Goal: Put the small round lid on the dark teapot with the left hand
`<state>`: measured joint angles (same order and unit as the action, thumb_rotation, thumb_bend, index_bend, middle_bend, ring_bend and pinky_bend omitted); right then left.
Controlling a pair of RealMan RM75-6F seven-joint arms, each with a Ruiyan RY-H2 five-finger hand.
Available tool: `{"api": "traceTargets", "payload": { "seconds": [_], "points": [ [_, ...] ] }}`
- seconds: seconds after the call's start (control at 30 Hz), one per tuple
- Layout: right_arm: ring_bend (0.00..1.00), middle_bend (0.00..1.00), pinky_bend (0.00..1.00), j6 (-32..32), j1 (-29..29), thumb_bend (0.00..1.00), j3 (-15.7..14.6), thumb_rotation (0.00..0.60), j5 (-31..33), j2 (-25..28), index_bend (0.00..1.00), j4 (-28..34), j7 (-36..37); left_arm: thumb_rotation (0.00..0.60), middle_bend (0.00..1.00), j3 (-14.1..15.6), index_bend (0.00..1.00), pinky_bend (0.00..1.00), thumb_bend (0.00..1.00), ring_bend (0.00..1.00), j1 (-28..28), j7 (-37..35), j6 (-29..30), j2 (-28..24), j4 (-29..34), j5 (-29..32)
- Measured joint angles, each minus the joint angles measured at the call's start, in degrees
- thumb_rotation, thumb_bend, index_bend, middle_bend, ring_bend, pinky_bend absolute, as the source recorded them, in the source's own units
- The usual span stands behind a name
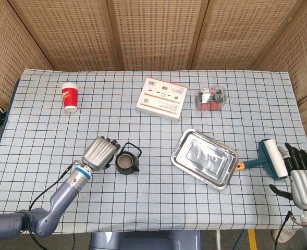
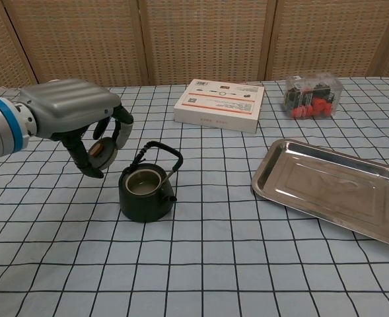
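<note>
Your left hand (image 2: 75, 115) is off the surface (image 2: 201, 264) and just left of the teapot (image 2: 146, 191), fingers curled around the lid (image 2: 102, 152) — it sits pinched between thumb and fingers, tilted on edge, its brownish underside facing the chest camera. From the head view the hand (image 1: 100, 152) is close beside the teapot (image 1: 127, 161), the lid itself hidden under the knuckles there. The lid is up at about the height of the teapot's handle, not over the opening; the teapot's mouth is uncovered and its handle stands upright, leaning a little to the right.

Your right hand (image 1: 301, 179) shows only in the head view, at the near right edge of the surface, fingers spread and holding nothing. Just to its left lies a lint roller (image 1: 270, 160) with a teal handle.

To the right of the teapot is a metal tray (image 2: 333, 188). Along the far side, from left to right — a red paper cup (image 1: 70, 97), a flat white box (image 2: 219, 104), and a clear container of red items (image 2: 311, 96). A checked cloth covers the surface.
</note>
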<state>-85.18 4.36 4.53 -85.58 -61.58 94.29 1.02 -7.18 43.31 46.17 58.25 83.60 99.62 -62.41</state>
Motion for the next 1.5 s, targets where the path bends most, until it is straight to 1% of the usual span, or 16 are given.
{"api": "traceTargets", "payload": {
  "seconds": [0.2,0.4,0.57,0.67,0.77,0.83,0.9,0.93,1.03,1.17,1.2,1.27,1.33,1.4,1.43,1.5],
  "points": [
    [0.0,0.0,0.0,-0.1,-0.1,0.0,0.1,0.6,0.0,0.4,0.0,0.0,1.0,0.6,0.45,-0.4,0.52,0.56,0.1,0.51,2.5,2.9,-0.7,2.7,0.6,4.1],
    [0.0,0.0,0.0,-0.1,-0.1,0.0,0.2,0.6,0.1,0.7,0.0,-0.1,1.9,0.6,0.45,-0.5,0.52,0.55,0.1,0.51,4.9,5.0,-1.5,5.6,-0.7,7.1],
    [0.0,0.0,0.0,-0.2,-0.1,0.0,0.2,0.6,0.1,0.8,0.0,-0.1,2.3,0.6,0.45,0.0,0.51,0.54,0.1,0.51,6.2,7.9,0.0,7.9,-1.6,8.7],
    [0.0,0.0,0.0,-0.1,-0.1,0.0,0.2,0.6,0.0,0.8,0.0,-0.1,2.3,0.6,0.42,0.0,0.48,0.52,0.09,0.5,6.8,9.2,1.1,9.2,-2.0,9.7],
    [0.0,0.0,0.0,-0.1,-0.1,0.0,0.2,0.6,0.1,0.8,0.0,-0.2,2.3,0.6,0.29,0.0,0.35,0.44,0.08,0.39,7.6,10.1,1.7,10.0,-2.1,11.0],
    [0.0,0.0,0.0,-0.1,-0.1,0.0,0.3,0.6,0.2,0.9,0.0,-0.2,2.4,0.6,0.17,0.0,0.24,0.33,0.06,0.25,7.9,10.5,2.1,10.2,-2.0,11.7],
    [0.0,0.0,0.0,-0.1,-0.1,0.0,0.3,0.6,0.2,0.9,0.0,-0.2,2.4,0.6,0.12,0.0,0.18,0.25,0.04,0.17,8.1,10.6,2.2,10.1,-1.8,12.2],
    [0.0,0.0,0.0,0.0,-0.1,0.0,0.2,0.6,0.2,0.9,0.0,-0.2,2.4,0.6,0.1,0.0,0.16,0.22,0.04,0.15,8.2,10.6,2.2,9.9,-1.4,12.6],
    [0.0,0.0,0.0,0.0,-0.1,0.0,0.2,0.6,0.1,0.9,0.0,-0.2,2.4,0.6,0.09,0.0,0.15,0.22,0.04,0.13,8.5,10.5,2.2,9.0,-0.3,13.1],
    [0.0,0.0,0.0,-0.1,-0.1,0.0,0.2,0.6,0.1,0.9,0.0,-0.1,2.4,0.6,0.09,-0.2,0.16,0.22,0.06,0.13,8.4,8.9,2.7,7.8,1.0,11.4],
    [0.0,0.0,0.0,-0.2,-0.1,0.0,0.2,0.6,0.1,0.9,0.0,-0.1,2.4,0.6,0.08,-0.2,0.16,0.22,0.1,0.12,8.2,8.1,2.8,7.5,1.3,10.6],
    [0.0,0.0,0.0,-0.2,-0.1,0.0,0.2,0.6,0.0,1.0,0.0,-0.1,2.4,0.6,0.08,-0.3,0.17,0.22,0.31,0.12,7.8,5.8,3.2,6.5,2.0,8.3],
    [0.0,0.0,0.0,-0.3,-0.2,0.0,0.2,0.6,-0.1,1.0,0.0,0.0,2.5,0.6,0.09,-0.3,0.25,0.24,0.76,0.12,7.2,3.0,3.6,5.2,2.9,5.7],
    [0.0,0.0,0.0,-0.4,-0.2,0.0,0.2,0.6,-0.1,1.0,0.0,0.1,2.5,0.6,0.15,0.0,0.31,0.29,0.97,0.16,6.6,0.2,3.7,3.7,3.7,3.3],
    [0.0,0.0,0.0,-0.4,-0.2,0.0,0.2,0.6,-0.2,1.0,0.0,0.1,2.4,0.6,0.18,0.2,0.34,0.32,1.0,0.19,6.2,-1.8,3.6,2.4,4.4,2.0],
    [0.0,0.0,0.0,-0.4,-0.2,0.0,0.1,0.6,-0.4,1.0,0.0,0.2,2.3,0.6,0.21,0.8,0.36,0.33,1.0,0.21,5.6,-4.5,3.0,0.1,5.5,0.2]
  ]
}}
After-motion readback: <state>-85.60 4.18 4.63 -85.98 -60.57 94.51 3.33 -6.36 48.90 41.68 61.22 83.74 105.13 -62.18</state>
